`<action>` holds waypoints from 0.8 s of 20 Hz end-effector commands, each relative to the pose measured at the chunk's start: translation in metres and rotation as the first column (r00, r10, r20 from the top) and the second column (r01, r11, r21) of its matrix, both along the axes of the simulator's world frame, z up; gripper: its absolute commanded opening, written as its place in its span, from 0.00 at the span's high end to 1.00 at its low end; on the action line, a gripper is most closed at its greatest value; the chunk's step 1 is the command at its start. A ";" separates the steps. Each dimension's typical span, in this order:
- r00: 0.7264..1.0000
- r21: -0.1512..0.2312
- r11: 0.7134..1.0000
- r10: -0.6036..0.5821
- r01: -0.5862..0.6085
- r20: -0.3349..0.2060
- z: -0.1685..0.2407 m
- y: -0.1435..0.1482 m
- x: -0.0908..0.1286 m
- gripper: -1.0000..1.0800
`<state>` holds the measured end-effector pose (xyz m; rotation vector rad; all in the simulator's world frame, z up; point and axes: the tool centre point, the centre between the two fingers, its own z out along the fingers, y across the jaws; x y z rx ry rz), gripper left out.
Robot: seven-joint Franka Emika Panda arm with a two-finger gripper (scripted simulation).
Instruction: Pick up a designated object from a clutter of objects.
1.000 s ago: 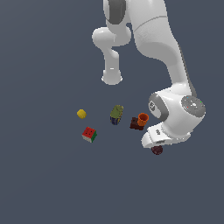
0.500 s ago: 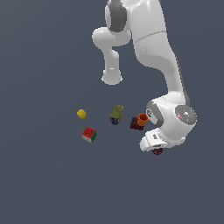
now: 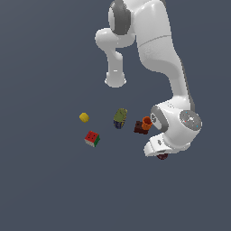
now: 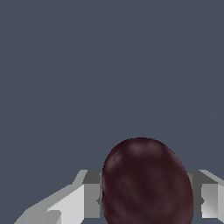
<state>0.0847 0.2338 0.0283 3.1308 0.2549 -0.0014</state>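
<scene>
Mottled maroon ball (image 4: 146, 181) between grey fingers (image 4: 89, 194)

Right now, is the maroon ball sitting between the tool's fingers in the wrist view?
Yes, the maroon ball fills the gap, with a grey finger showing on each side of it.

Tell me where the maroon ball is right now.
In the exterior view the maroon ball sits low on the right, mostly hidden under the gripper, just past the orange cup.
</scene>
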 end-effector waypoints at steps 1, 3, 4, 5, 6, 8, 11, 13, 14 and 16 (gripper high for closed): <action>1.000 0.000 1.000 0.000 0.000 0.001 0.000 0.000 0.000 1.00; 1.000 0.000 1.000 0.000 0.000 0.001 0.000 0.000 0.000 1.00; 1.000 0.000 1.000 0.000 0.000 0.001 0.000 0.000 0.000 1.00; 1.000 0.000 1.000 0.000 0.000 0.001 0.000 0.000 0.000 1.00; 1.000 0.000 1.000 0.000 0.000 0.001 0.001 0.000 0.000 1.00; 1.000 0.000 1.000 0.000 0.000 0.001 0.003 0.000 0.000 1.00; 1.000 0.000 1.000 0.000 0.000 0.001 0.010 0.000 -0.002 1.00; 1.000 0.000 1.000 0.000 0.000 0.001 0.017 0.000 -0.003 1.00; 1.000 0.000 1.000 0.000 0.000 0.001 0.021 0.000 -0.004 1.00; 1.000 0.000 1.000 0.000 0.000 0.001 0.032 0.001 -0.006 1.00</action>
